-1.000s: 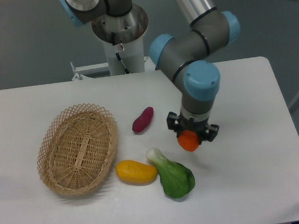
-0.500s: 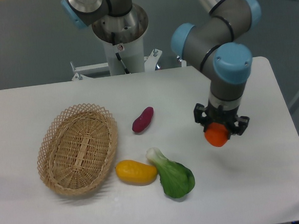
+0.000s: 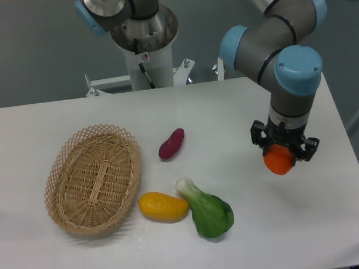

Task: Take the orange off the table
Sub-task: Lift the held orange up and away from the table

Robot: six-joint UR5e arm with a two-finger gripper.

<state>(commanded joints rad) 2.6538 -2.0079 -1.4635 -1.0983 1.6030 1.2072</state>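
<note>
The gripper clasps the orange between its black fingers. It appears lifted off the table, near the right edge.

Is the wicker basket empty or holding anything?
Empty: the basket shows only bare weave inside; the orange sits between the gripper's fingers.

orange | round, bright | held in claw | above white table
</note>
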